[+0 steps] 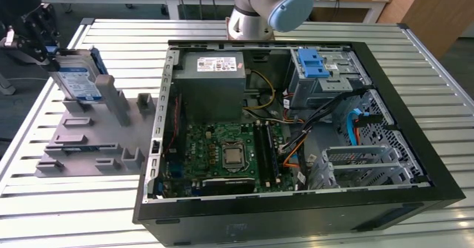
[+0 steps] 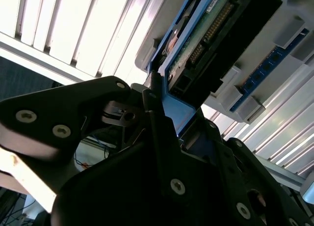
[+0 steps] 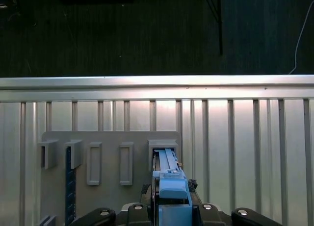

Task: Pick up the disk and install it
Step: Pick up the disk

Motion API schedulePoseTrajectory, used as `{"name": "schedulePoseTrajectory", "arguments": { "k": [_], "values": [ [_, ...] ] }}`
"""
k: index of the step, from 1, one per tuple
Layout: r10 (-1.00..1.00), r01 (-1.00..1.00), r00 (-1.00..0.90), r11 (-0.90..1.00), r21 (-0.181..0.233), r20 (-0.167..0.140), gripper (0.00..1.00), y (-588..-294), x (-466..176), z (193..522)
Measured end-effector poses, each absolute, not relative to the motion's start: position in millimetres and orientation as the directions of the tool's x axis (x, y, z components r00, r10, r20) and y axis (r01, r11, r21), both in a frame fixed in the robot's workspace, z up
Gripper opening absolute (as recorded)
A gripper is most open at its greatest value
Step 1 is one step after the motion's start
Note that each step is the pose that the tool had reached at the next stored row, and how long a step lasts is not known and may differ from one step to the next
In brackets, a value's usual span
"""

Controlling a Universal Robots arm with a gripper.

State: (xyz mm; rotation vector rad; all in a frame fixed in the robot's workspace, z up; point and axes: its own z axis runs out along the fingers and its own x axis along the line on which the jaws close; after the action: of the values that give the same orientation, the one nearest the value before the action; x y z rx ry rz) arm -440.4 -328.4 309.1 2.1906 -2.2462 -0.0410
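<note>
The disk (image 1: pixel 77 79), a silver-grey drive with a white-and-blue label and a blue frame, stands on edge at the exterior view's left, over the far end of the grey slotted holder (image 1: pixel 89 148). My gripper (image 1: pixel 53 55) is shut on its upper end. In the first wrist view the disk (image 3: pixel 168 177) shows edge-on between the fingers (image 3: pixel 147 189), with its far end at a holder slot (image 3: pixel 164 146). I cannot tell whether it still sits in that slot. The second wrist view shows the disk's circuit-board side (image 2: pixel 216 25) and blue frame held in my gripper (image 2: pixel 164 113).
An open black computer case (image 1: pixel 414 165) lies in the middle of the slatted metal table (image 1: pixel 444 81). It holds a motherboard (image 1: pixel 230 151), a grey power supply (image 1: pixel 211 73), cables and a drive cage with a blue latch (image 1: pixel 314 65). The arm's base (image 1: pixel 259 9) stands behind the case.
</note>
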Motion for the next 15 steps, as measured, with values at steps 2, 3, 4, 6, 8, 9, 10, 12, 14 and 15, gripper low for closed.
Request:
{"name": "schedulePoseTrajectory", "arguments": {
  "k": [2, 3, 4, 6, 8, 9, 10, 12, 14, 15],
  "values": [
    [-1.0, -0.999, -0.025, 0.025, 0.021, -0.016, 0.36, -328.4, -440.4, 311.2],
    [-1.0, -0.999, -0.025, 0.025, 0.021, -0.016, 0.36, -328.4, -440.4, 312.3],
    [-1.0, -0.999, -0.025, 0.025, 0.021, -0.016, 0.36, -328.3, -440.4, 313.1],
    [-1.0, -0.999, -0.025, 0.025, 0.021, -0.016, 0.36, -328.3, -440.4, 314.7],
    [-1.0, -0.999, -0.025, 0.025, 0.021, -0.016, 0.36, -328.3, -440.3, 316.0],
    [-1.0, -0.999, -0.025, 0.025, 0.021, -0.016, 0.36, -328.3, -440.4, 316.7],
    [-1.0, -0.999, -0.025, 0.025, 0.021, -0.016, 0.36, -328.3, -440.4, 317.3],
    [-1.0, -0.999, -0.025, 0.025, 0.021, -0.016, 0.36, -328.3, -440.4, 318.6],
    [-1.0, -0.999, -0.025, 0.025, 0.021, -0.016, 0.36, -328.3, -440.4, 319.4],
    [-1.0, -0.999, -0.025, 0.025, 0.021, -0.016, 0.36, -328.3, -440.3, 320.0]
  ]
}}
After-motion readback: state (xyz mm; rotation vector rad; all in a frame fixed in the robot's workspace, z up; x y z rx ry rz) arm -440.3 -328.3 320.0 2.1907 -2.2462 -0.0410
